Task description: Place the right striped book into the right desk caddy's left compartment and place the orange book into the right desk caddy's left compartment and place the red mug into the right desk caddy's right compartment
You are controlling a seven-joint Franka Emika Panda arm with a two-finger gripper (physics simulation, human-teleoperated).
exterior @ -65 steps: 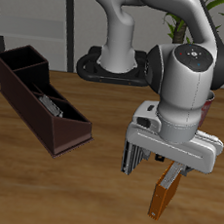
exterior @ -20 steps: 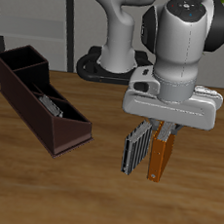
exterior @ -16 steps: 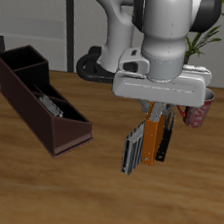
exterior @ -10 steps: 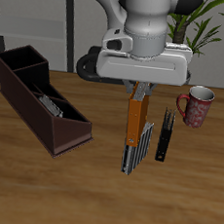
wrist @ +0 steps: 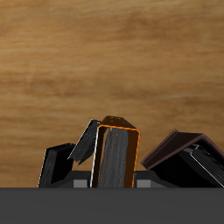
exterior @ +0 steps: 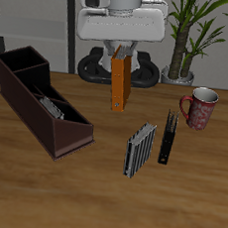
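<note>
My gripper point(exterior: 122, 53) is shut on the top of the orange book point(exterior: 119, 83) and holds it upright, high above the table's middle. In the wrist view the orange book point(wrist: 116, 157) hangs straight below me. The dark maroon desk caddy point(exterior: 33, 96) lies beside and below the held book, and it also shows in the wrist view point(wrist: 179, 150). A striped book point(exterior: 53, 107) lies in the caddy's longer slanted-end section. The red mug point(exterior: 199, 107) stands upright on the table, away from the caddy.
A second striped book point(exterior: 139, 149) stands on edge near the table's middle, with a slim black book point(exterior: 167, 139) upright beside it. The robot's base point(exterior: 116, 66) and a potted plant point(exterior: 189, 34) are at the table's back.
The gripper has lifted the orange book from beside the striped and black books and carried it up and back, toward the caddy's side. The mug and the standing books have come into full view.
</note>
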